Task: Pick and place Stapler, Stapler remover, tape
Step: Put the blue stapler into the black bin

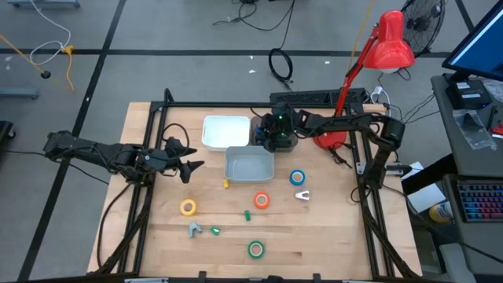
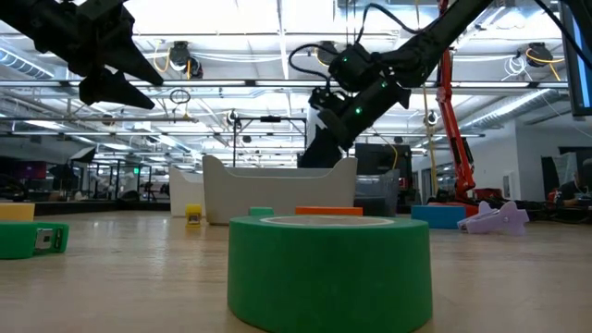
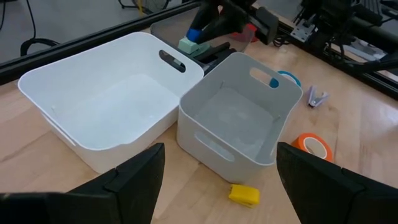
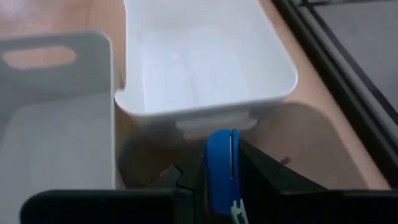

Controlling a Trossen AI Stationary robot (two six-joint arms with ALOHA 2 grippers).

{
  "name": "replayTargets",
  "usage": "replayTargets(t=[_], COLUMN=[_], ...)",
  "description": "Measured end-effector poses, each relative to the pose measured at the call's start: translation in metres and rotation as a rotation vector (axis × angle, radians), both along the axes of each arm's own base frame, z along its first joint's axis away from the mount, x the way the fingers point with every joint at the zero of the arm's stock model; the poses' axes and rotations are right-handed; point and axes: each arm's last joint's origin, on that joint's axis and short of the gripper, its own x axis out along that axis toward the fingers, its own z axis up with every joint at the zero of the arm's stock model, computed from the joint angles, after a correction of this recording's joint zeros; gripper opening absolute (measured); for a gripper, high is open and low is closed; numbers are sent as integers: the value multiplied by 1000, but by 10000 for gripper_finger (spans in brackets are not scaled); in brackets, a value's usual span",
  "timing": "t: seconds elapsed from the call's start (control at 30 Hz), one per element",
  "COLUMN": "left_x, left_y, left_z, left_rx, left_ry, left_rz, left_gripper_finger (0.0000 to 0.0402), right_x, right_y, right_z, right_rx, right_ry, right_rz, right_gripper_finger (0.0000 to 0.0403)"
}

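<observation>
My right gripper point(image 1: 271, 140) hangs at the far right corner of the grey bin point(image 1: 249, 163), beside the white bin point(image 1: 226, 131), shut on a blue stapler point(image 4: 222, 168) with a pale green part point(image 3: 191, 45). My left gripper point(image 1: 189, 167) hovers open above the table, left of the grey bin. Lying flat on the wood are the yellow tape roll point(image 1: 187, 207), orange-red roll point(image 1: 261, 200), blue roll point(image 1: 297, 178) and green roll point(image 1: 255, 249). The pale stapler remover point(image 1: 302, 195) lies right of the orange-red roll. My right gripper pinches the blue stapler body point(image 4: 221, 155) between its two fingers, one dark finger point(image 4: 261, 174) on each side. It comes from the table's right, slanting downward. The bins hide the stapler's underside, but it hangs clear of the table.
Both bins sit side by side, touching, near the table's far middle. A small yellow bit point(image 1: 225, 183), green bits point(image 1: 214, 230) and a grey piece point(image 1: 194, 229) lie on the near half. A red lamp base point(image 1: 330, 140) and black frame rails point(image 1: 365, 169) stand at the right.
</observation>
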Motion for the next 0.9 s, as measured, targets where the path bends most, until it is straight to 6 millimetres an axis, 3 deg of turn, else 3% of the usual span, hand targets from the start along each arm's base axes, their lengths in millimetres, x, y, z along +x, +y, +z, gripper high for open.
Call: replayTargets(t=[0.33, 0.9], left_x=[0, 0], left_y=[0, 0], left_z=[0, 0], left_rx=[9, 10], left_ry=[0, 0], left_rz=[11, 12], left_gripper_finger=[308, 308], right_x=[2, 2], right_y=[-2, -3], right_z=[-14, -14], right_rx=[12, 22], right_ry=[38, 33], right_rz=[2, -10], right_gripper_finger=[71, 74])
